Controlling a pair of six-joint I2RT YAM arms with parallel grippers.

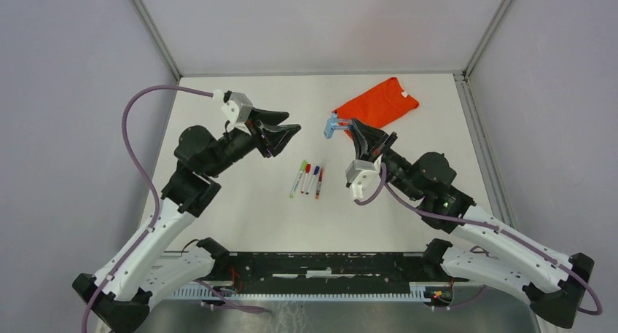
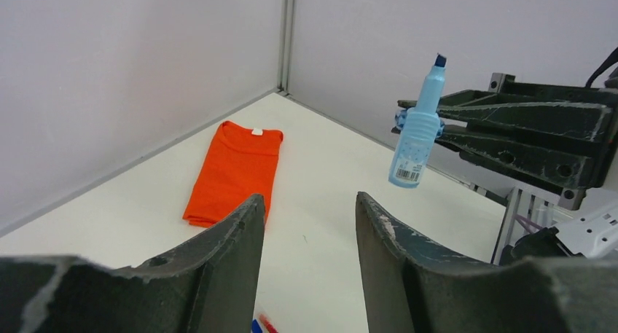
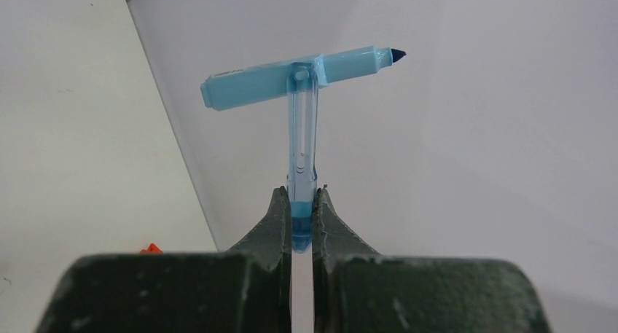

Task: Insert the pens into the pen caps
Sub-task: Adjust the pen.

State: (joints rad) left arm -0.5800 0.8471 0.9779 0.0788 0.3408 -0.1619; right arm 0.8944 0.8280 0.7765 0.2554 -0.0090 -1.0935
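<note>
Your right claw (image 3: 300, 202) is clenched on what looks like a clear blue cap (image 3: 302, 143), pale-blue marker (image 3: 291, 74) crosswise beyond its tips. Should be light, stiff, slick: take its barrel mid-length. Your left claw (image 2: 309, 202) gapes, holding nothing; four pens (image 1: 307, 178) lie below, between both claws.

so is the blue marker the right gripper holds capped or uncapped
Uncapped: the blue marker has its dark tip bare in both wrist views.
</note>
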